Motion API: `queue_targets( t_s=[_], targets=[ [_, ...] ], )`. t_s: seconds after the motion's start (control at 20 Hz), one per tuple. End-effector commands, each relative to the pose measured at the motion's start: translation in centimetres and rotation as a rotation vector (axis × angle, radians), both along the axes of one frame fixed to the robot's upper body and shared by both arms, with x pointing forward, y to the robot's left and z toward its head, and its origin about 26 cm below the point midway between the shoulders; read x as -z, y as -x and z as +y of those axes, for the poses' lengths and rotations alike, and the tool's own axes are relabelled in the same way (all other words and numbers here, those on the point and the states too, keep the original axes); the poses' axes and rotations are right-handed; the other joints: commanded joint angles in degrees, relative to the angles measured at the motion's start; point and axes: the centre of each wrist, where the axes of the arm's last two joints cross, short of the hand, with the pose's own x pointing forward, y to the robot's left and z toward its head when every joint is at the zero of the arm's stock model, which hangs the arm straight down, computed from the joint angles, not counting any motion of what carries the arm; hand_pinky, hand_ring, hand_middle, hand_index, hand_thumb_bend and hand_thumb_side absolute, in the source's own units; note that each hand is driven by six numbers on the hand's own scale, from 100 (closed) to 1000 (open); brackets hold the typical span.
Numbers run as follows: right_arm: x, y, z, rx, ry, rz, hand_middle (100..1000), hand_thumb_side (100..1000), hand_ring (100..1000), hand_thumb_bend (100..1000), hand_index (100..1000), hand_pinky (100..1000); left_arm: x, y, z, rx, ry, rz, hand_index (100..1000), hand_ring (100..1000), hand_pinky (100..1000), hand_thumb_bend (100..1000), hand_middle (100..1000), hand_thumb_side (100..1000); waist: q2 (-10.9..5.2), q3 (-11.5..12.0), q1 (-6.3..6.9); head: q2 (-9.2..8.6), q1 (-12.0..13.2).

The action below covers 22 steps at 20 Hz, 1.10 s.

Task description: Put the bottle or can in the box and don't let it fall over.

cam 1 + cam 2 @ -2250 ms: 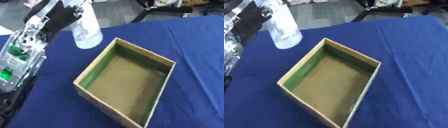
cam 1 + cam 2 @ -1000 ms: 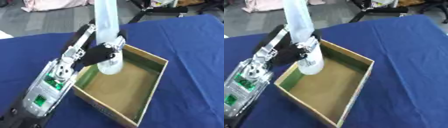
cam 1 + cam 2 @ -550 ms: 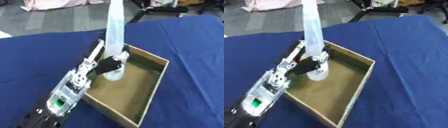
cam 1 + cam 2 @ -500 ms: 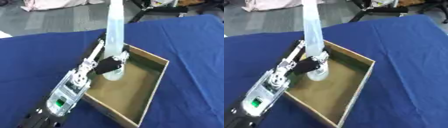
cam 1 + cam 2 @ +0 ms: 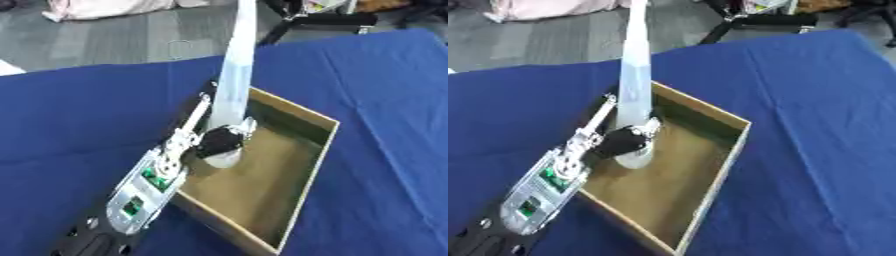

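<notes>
Left hand (image 5: 220, 142): seen inside the box, reached in over its left wall; the fingers are curled round the bottle near its base.
Left arm (image 5: 149, 187): laid from the lower left corner up to the hand, silver with green parts showing on the forearm.
Bottle (image 5: 233, 87): a tall, pale, translucent shape, held upright with a slight lean; it rises from the hand well above the box, and its top is cut off by the upper edge of the view. Its base appears to be on or just above the box floor, though contact cannot be told.
Box (image 5: 715, 167): an open cardboard tray set askew on the cloth; the hand is at its left side, and the floor to the right of and below the hand is bare and brown.
Cloth (image 5: 394, 125): blue, spread under the box and arm on all sides.
Right hand: not seen in either view.
</notes>
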Motion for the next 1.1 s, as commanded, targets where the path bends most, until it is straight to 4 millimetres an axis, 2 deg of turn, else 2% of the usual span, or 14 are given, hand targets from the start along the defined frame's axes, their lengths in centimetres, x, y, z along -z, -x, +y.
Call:
queue_targets(
  t_s=[0.05,0.15,0.2,0.3,0.4,0.55,0.95,1.05,1.1],
  targets=[
    [-1.0,0.5,0.0,-0.005,0.025,-0.031,1000,478,965,100,1000,1000,-1.2,0.2,0.0,0.018,-0.01,-0.046,750,1000,1000,100,1000,394,-1.05,0.11,-0.43,-0.55,-0.15],
    [-1.0,0.5,0.0,-0.005,0.025,-0.031,1000,479,965,100,1000,1000,-1.3,0.4,0.2,0.036,-0.038,-0.05,813,1000,1000,100,1000,384,-1.08,0.17,-0.4,-0.69,-0.22],
    [-1.0,0.5,0.0,-0.005,0.025,-0.03,1000,479,965,100,1000,1000,-1.4,0.4,0.3,0.045,-0.054,-0.052,849,1000,1000,100,1000,417,-1.12,0.19,-0.37,-0.81,-0.24],
    [-1.0,0.5,0.0,-0.004,0.025,-0.029,1000,481,965,100,1000,1000,-1.7,0.5,0.6,0.059,-0.083,-0.054,886,1000,1000,100,1000,506,-1.21,0.24,-0.32,-0.91,-0.31],
    [-1.0,0.5,-0.1,-0.003,0.026,-0.028,1000,481,964,100,1000,1000,-1.9,0.6,0.9,0.069,-0.103,-0.057,913,1000,1000,100,1000,641,-1.33,0.32,-0.27,-0.89,-0.44],
    [-0.9,0.6,-0.1,-0.002,0.027,-0.025,1000,482,964,100,1000,1000,-2.4,0.8,1.4,0.082,-0.133,-0.069,942,1000,1000,121,1000,746,-1.51,0.46,-0.19,-0.73,-0.61],
    [-0.8,0.6,-0.3,0.0,0.03,-0.019,1000,482,963,100,1000,1000,-2.6,0.8,2.4,0.065,-0.185,-0.054,961,1000,1000,211,1000,817,-1.93,0.82,-0.01,-0.46,-1.04],
    [-0.8,0.6,-0.3,0.003,0.031,-0.018,1000,483,963,100,1000,1000,-2.4,0.8,2.7,0.06,-0.2,-0.04,961,1000,1000,215,1000,815,-2.04,0.93,0.05,-0.36,-1.15],
    [-0.8,0.6,-0.3,0.003,0.032,-0.017,1000,482,962,100,1000,1000,-2.4,0.7,2.8,0.06,-0.207,-0.032,963,1000,1000,177,1000,785,-2.07,0.96,0.07,-0.34,-1.18]
  ],
)
